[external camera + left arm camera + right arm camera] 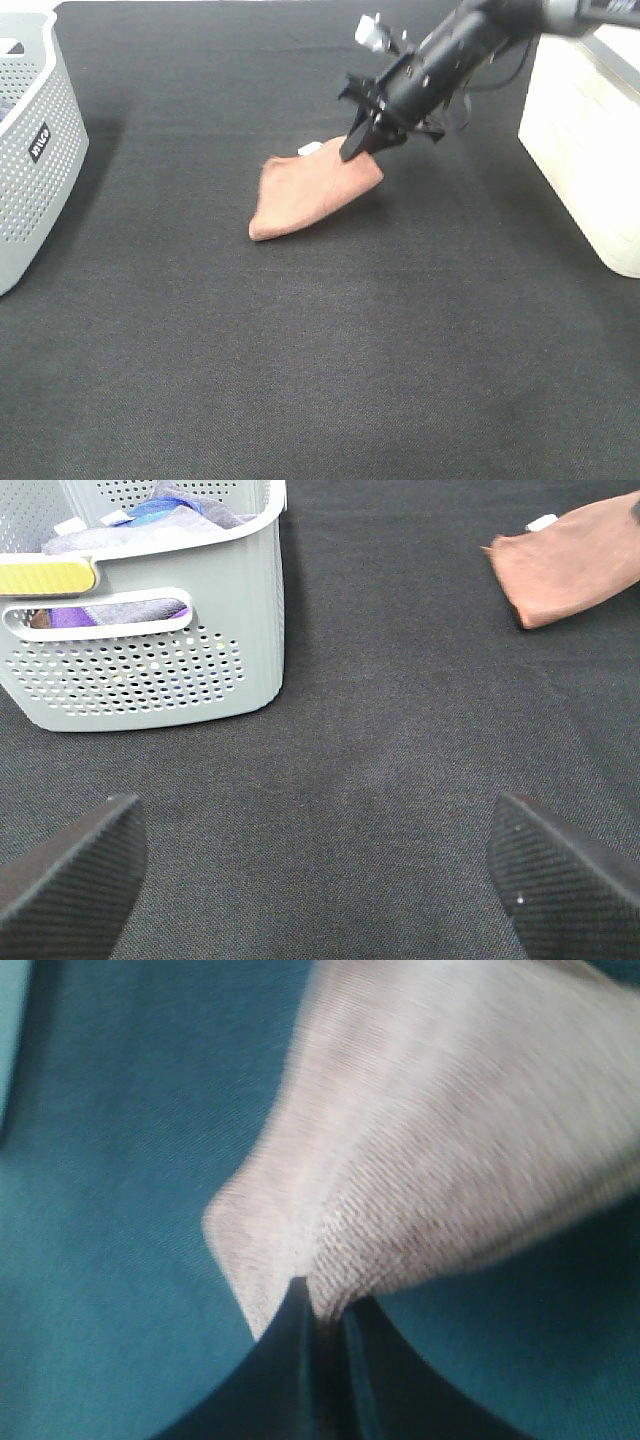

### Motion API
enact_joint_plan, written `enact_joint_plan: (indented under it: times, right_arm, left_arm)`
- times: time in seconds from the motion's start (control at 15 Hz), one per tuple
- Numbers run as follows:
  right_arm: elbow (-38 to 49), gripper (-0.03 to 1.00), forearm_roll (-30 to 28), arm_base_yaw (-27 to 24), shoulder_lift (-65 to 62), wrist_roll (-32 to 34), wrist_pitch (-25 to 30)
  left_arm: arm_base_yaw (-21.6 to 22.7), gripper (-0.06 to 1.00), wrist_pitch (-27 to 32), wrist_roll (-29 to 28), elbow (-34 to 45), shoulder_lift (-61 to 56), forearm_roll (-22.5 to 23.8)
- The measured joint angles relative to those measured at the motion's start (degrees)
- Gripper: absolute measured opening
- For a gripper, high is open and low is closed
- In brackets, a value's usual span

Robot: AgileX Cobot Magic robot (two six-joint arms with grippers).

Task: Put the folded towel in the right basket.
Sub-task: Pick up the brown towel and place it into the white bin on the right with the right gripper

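Observation:
The folded towel (305,195) is a rust-brown cloth on the black table, its right corner lifted. My right gripper (357,148) is shut on that corner; the right wrist view shows the cloth (450,1140) pinched between the dark fingers (290,1360), with washed-out colour. The towel also shows far off in the left wrist view (575,560). The right basket (590,140) is cream-coloured and stands at the right edge. My left gripper (320,880) is open and empty above the bare table, out of the exterior view.
A grey perforated basket (30,150) stands at the left edge; the left wrist view shows it (150,670) holding several cloths. Black table cloth (320,350) covers the whole surface.

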Motion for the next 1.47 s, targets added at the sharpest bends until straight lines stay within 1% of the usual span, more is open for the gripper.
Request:
enact_joint_plan:
  times: [0.13,0.2,0.33,0.4,0.47,0.6,0.73,0.8,0.87,0.93,1.0,1.07,1.2,1.27,1.47]
  right_arm:
    - [0.00,0.01,-1.83,0.00,-4.81,0.00,2.58]
    - [0.00,0.01,-1.83,0.00,-4.81,0.00,2.58]
    - [0.00,0.01,-5.10,0.00,-9.74,0.23,3.78]
    - [0.00,0.01,-7.73,0.00,-12.26,0.86,4.01]
    - [0.00,0.01,-12.20,0.00,-16.21,3.04,4.07]
    - [0.00,0.01,-18.51,0.00,-20.51,5.39,4.18]
    - [0.00,0.01,-23.38,0.00,-25.04,7.22,4.53]
    - [0.00,0.01,-27.27,0.00,-28.07,7.96,4.64]
    - [0.00,0.01,-29.79,0.00,-29.62,8.37,4.64]
    - [0.00,0.01,-29.79,0.00,-29.62,8.37,4.64]
    - [0.00,0.01,-31.97,-0.52,-31.46,8.88,4.64]
    - [0.00,0.01,-32.60,-1.43,-32.89,9.00,4.64]
    - [0.00,0.01,-32.60,-5.61,-34.15,9.34,4.58]
    - [0.00,0.01,-31.68,-9.97,-34.26,9.40,4.58]
    - [0.00,0.01,-28.13,-20.05,-34.21,9.40,4.18]
  left_arm:
    - [0.00,0.88,0.00,0.00,0.00,0.00,0.00]
    - [0.00,0.88,0.00,0.00,0.00,0.00,0.00]
    - [0.00,0.88,0.00,0.00,0.00,0.00,0.00]
    - [0.00,0.88,0.00,0.00,0.00,0.00,0.00]
    - [0.00,0.88,0.00,0.00,0.00,0.00,0.00]
    - [0.00,0.88,0.00,0.00,0.00,0.00,0.00]
    - [0.00,0.88,0.00,0.00,0.00,0.00,0.00]
    - [0.00,0.88,0.00,0.00,0.00,0.00,0.00]
    - [0.00,0.88,0.00,0.00,0.00,0.00,0.00]
    - [0.00,0.88,0.00,0.00,0.00,0.00,0.00]
    - [0.00,0.88,0.00,0.00,0.00,0.00,0.00]
    - [0.00,0.88,0.00,0.00,0.00,0.00,0.00]
    - [0.00,0.88,0.00,0.00,0.00,0.00,0.00]
    - [0.00,0.88,0.00,0.00,0.00,0.00,0.00]
    - [0.00,0.88,0.00,0.00,0.00,0.00,0.00]
